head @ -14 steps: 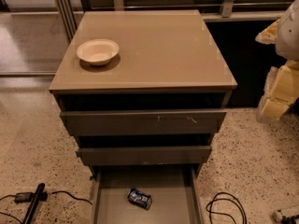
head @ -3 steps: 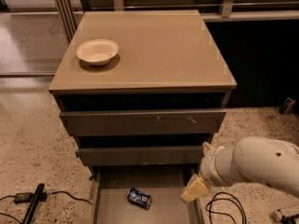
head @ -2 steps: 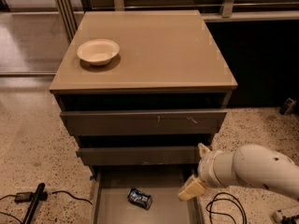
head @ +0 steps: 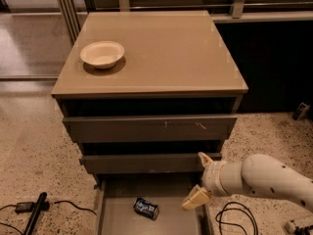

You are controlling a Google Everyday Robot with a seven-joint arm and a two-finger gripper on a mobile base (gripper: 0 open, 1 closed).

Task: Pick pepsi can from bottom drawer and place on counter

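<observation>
1. The pepsi can (head: 146, 208) lies on its side on the floor of the bottom drawer (head: 168, 222), which is pulled out so it can be reached from above.
2. The gripper (head: 195, 181) hangs over the drawer's right edge, just right of the can and not touching it. Its fingers are spread wide and hold nothing, so I'd guess it's lining up a grab.
3. The counter (head: 166, 48) has a white bowl (head: 102, 54) on the left, leaving lots of room for the drop-off.
</observation>
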